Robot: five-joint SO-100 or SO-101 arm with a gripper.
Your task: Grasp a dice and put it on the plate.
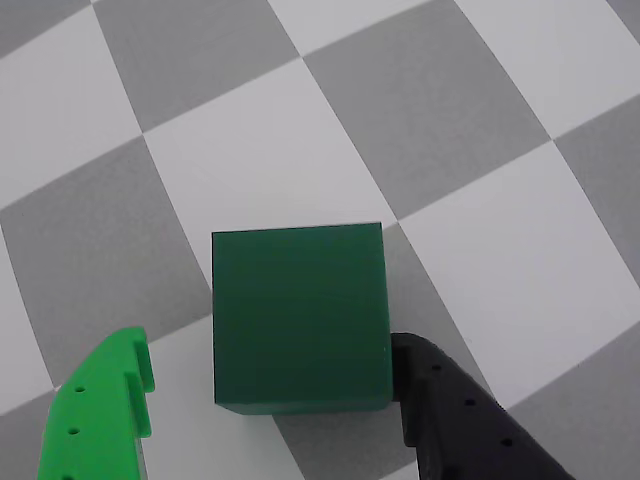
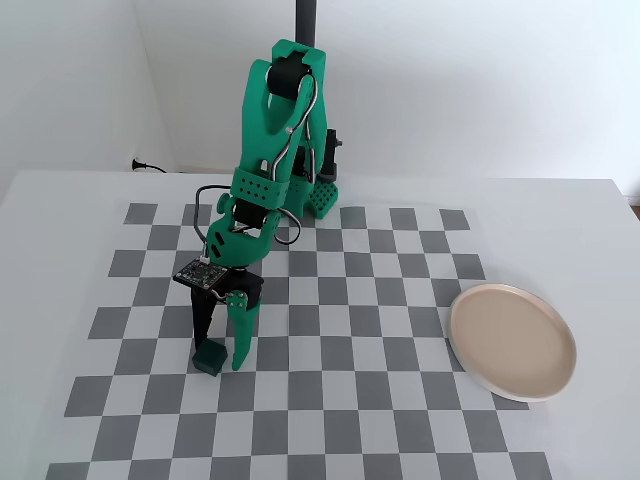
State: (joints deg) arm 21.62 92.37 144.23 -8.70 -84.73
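In the wrist view, the small dark green plastic cube, the dice (image 1: 299, 317), fills the lower middle of the picture, resting flat on the grey-and-white checkered mat (image 1: 300, 130) that covers the desk. The two-finger gripper (image 1: 270, 395) straddles it: the bright green finger (image 1: 100, 415) stands a little clear of the cube's left side, with a strip of mat showing between them, while the black finger (image 1: 450, 420) sits right against its lower right corner. The jaws are apart and not clamped on the cube.

In the fixed view, the dice (image 2: 209, 358) lies on the near left part of the mat, between the lowered fingers of the bright green jointed robot arm (image 2: 270, 190), which bends down over it from its base at the far edge. Well apart, at the mat's right edge, sits the large round shallow plate (image 2: 512, 341), pale beige-pink inside with a white rim.
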